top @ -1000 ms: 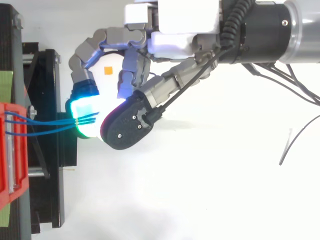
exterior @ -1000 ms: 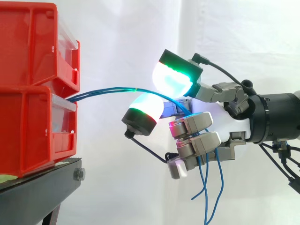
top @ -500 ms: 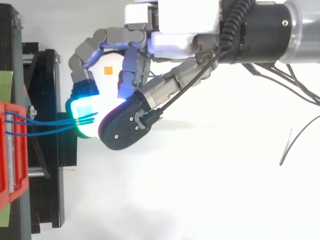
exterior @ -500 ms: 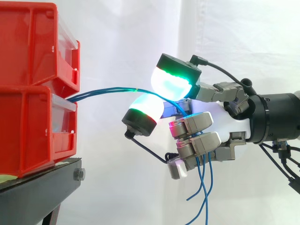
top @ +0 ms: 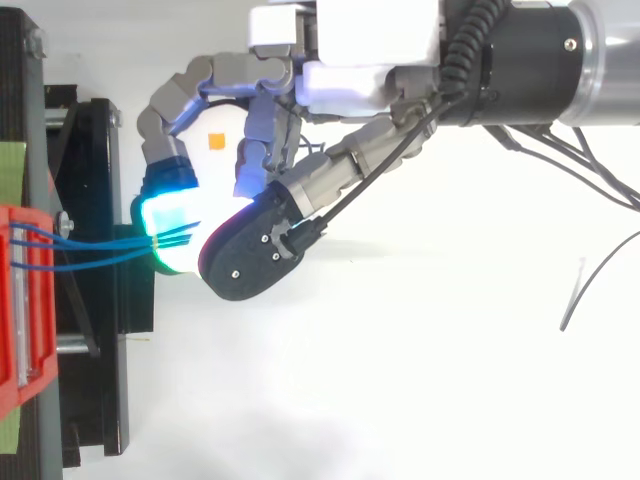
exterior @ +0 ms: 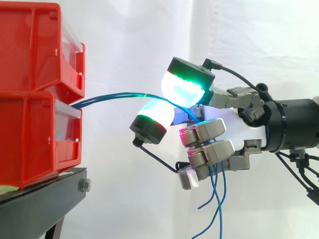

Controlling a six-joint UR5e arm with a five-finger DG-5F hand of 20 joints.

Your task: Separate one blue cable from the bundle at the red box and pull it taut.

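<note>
Several blue cables (exterior: 114, 95) come out of the gap between two stacked red boxes (exterior: 30, 134) at the left and arc rightward to my hand (exterior: 234, 129). They pass between an upper green-glowing fingertip pad (exterior: 185, 84) and a lower white-glowing pad (exterior: 155, 115), run into the palm behind curled fingers, and hang loose below the hand. From above, the blue cables (top: 90, 250) stretch from the red box (top: 20, 300) to the cyan-glowing pad (top: 175, 225) of the hand (top: 220, 140). The cables stay bundled, with none drawn apart from the others.
The boxes sit on a black stand (exterior: 45, 199) whose edge ends just left of the hand. A thin grey wire (top: 590, 285) lies on the white surface at the right. A white curtain hangs behind.
The loose cable ends under the hand have swung to the left and risen a little. The dark-backed pad has edged slightly toward the box. The arm has stayed in place.
</note>
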